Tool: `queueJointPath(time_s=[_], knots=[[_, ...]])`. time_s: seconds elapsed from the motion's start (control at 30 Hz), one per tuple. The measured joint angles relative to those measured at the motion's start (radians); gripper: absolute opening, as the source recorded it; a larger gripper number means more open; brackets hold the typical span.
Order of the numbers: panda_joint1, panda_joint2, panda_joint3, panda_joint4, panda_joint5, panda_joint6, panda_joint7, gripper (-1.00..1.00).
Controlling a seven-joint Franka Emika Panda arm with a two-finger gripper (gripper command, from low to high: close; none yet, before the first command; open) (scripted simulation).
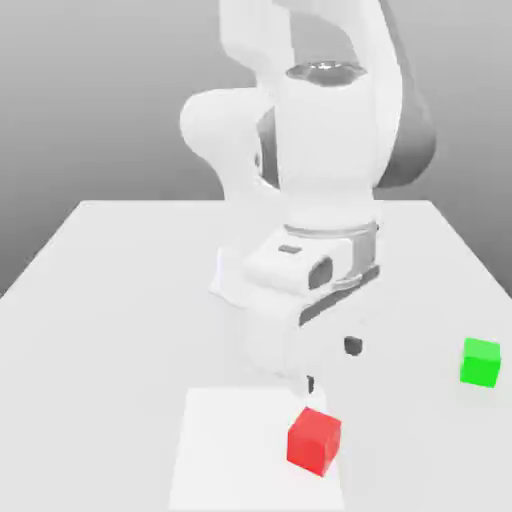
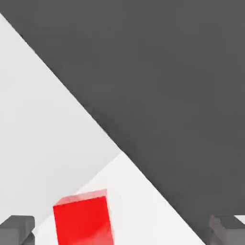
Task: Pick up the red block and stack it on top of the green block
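The red block [image 1: 314, 441] sits on the table near the front, a little toward the exterior view's right. The green block [image 1: 481, 362] rests on the table far out at the exterior view's right, well apart from the red one. My gripper [image 1: 331, 366] hangs just above and behind the red block, its dark fingertips [image 1: 352, 346] spread apart with nothing held. In the hand view the red block [image 2: 85, 222] lies between the two fingertips [image 2: 16, 229], nearer one of them, and my gripper [image 2: 119, 232] is open.
The white table [image 1: 120, 300] carries a paler rectangular patch [image 1: 230, 450] under the red block. The bulky white arm [image 1: 320, 180] stands over the table's middle. In the hand view the table edge runs diagonally against dark floor [image 2: 182, 95].
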Motion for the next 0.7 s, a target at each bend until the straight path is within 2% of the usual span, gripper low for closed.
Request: queueJointPath(time_s=[0.2,0.23,0.47,0.63,0.7], knots=[[-0.026,0.214,0.036,0.006,0.023,0.164,-0.068,0.00],[-0.032,0.244,0.044,0.010,0.031,0.190,-0.074,-1.00],[-0.035,0.248,0.046,0.011,0.031,0.192,-0.074,-1.00],[-0.020,0.092,0.022,-0.013,-0.015,0.060,-0.041,-1.00],[0.012,0.051,0.050,-0.018,-0.026,0.023,-0.042,-1.00]])
